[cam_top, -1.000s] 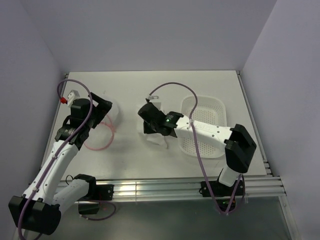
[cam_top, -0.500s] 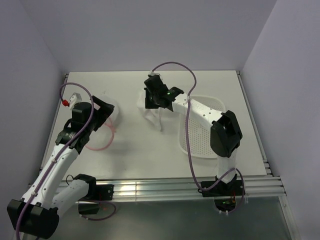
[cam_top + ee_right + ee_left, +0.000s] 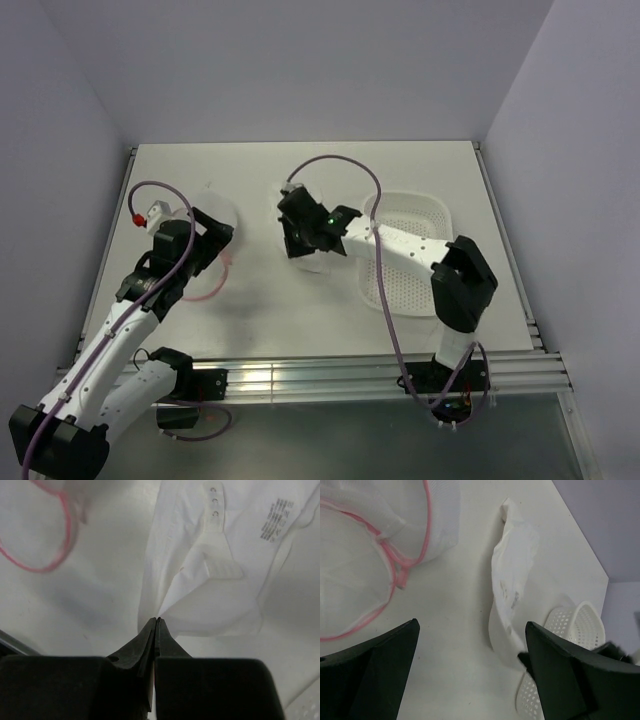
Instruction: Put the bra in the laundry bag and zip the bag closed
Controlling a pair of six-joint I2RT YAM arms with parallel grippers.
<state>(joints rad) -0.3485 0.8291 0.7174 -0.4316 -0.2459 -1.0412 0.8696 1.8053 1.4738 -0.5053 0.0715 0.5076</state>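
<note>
The laundry bag (image 3: 224,214) is a translucent white mesh pouch with a pink rim, lying at the left of the table. In the left wrist view it fills the upper left (image 3: 375,555). My left gripper (image 3: 210,238) is over it, open and empty (image 3: 470,672). My right gripper (image 3: 298,240) is shut on an edge of the bra (image 3: 225,570), a white garment with a printed label. The bra hangs from the gripper's tips (image 3: 157,621) down to the table. The bra shows as a crumpled strip in the left wrist view (image 3: 512,575), to the right of the bag.
A white perforated plastic basket (image 3: 438,214) stands at the right of the table, under the right arm; its rim shows in the left wrist view (image 3: 572,622). The bag's pink rim (image 3: 55,555) lies left of the bra. Walls close in the table at the back and both sides.
My right gripper lifted the bra toward the back of the table, then brought it forward and slightly left. My left gripper moved a little forward and right over the bag.
</note>
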